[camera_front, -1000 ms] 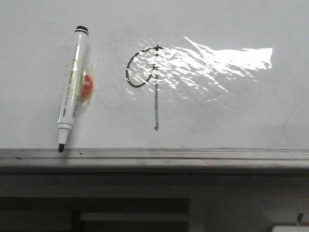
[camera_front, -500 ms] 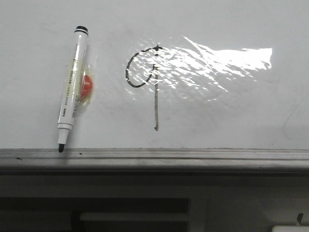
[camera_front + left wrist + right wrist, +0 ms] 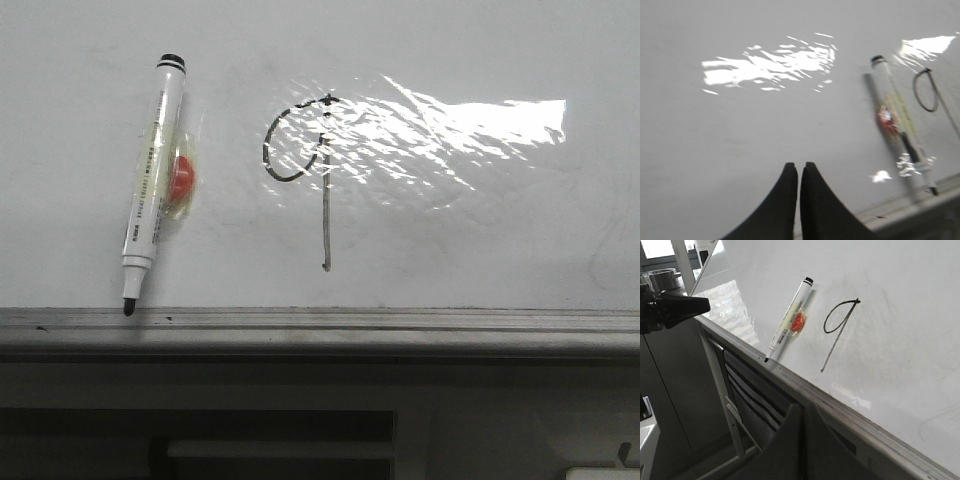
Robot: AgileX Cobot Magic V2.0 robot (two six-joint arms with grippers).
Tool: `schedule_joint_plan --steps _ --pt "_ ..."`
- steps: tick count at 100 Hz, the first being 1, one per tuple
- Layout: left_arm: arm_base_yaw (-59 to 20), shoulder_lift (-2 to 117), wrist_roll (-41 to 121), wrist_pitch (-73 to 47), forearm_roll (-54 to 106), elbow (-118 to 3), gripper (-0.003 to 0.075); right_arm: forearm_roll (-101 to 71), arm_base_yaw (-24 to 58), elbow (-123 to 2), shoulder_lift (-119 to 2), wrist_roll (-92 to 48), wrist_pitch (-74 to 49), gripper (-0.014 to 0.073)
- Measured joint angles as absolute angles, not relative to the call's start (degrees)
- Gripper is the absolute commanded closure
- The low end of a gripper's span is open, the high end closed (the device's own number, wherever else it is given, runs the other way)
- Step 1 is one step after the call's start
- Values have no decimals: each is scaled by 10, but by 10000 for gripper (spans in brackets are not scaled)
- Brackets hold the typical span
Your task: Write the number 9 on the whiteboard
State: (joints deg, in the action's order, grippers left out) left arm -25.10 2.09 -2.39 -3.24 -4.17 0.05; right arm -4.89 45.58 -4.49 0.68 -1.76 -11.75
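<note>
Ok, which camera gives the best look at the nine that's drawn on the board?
The right wrist view: the number 9 shows whole, with no glare. The front view has it larger, but glare on the whiteboard washes across the loop and upper stem. The left wrist view catches it blurred at the frame's edge.

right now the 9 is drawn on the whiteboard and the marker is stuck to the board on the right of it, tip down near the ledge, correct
Not quite. The marker sits to the left of the number 9, not the right; the front view shows this. The rest holds: the 9 is drawn on the whiteboard, and the marker's tip points down, near the ledge.
</note>
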Motion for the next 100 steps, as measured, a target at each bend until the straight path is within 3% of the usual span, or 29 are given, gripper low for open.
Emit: schedule_joint_plan --steps 20,51,75,100 --pt "-135 -3 0 -44 -39 1 741 -49 456 -45 7 -18 -117 657" --pt "-27 -3 0 -103 -15 1 741 -49 456 -45 7 -18 -117 657" --pt "-14 -3 -54 -190 -15 1 741 -49 456 -45 7 -18 -117 657" --pt "-14 -3 -59 -197 -15 1 741 -49 456 -45 7 -18 -117 657"
